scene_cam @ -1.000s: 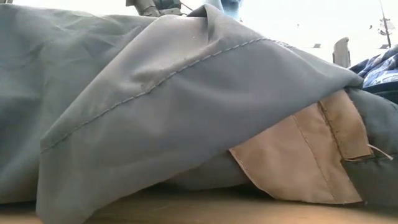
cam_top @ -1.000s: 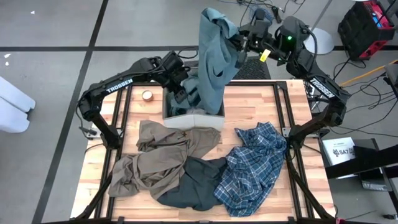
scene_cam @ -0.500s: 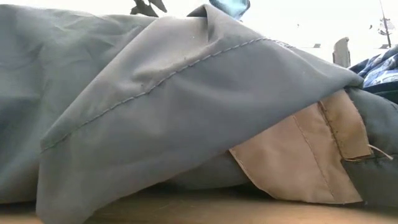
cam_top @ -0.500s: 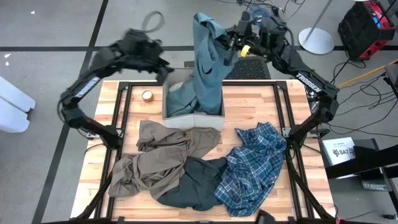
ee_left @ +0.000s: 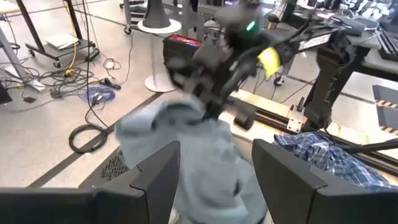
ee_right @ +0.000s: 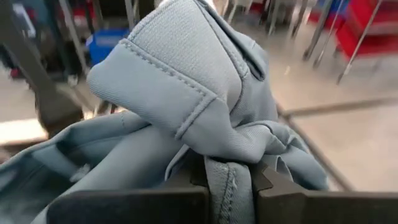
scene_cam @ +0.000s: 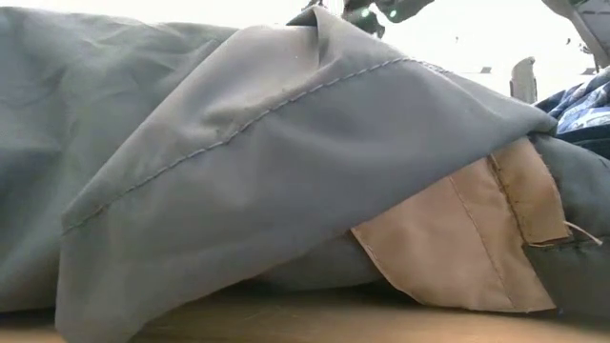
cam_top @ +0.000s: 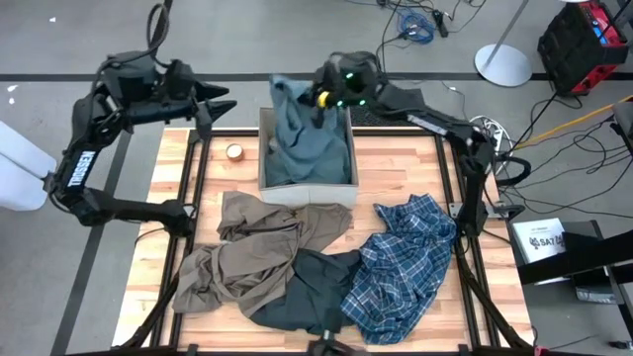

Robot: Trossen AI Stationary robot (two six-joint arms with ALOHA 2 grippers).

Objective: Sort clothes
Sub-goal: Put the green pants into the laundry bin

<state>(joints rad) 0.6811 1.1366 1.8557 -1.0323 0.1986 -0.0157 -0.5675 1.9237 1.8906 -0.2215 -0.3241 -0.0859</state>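
Right hand (ee_right: 227, 180) pinches the bunched, stitched teal-grey shirt (ee_right: 186, 81).

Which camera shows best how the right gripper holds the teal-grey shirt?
The right wrist view: the teal-grey shirt is pinched between the right gripper's fingers, bunched above them. The high view shows that gripper over the fabric box, fingers hidden by the shirt. The left wrist view is blurred; the low view shows only other clothes.
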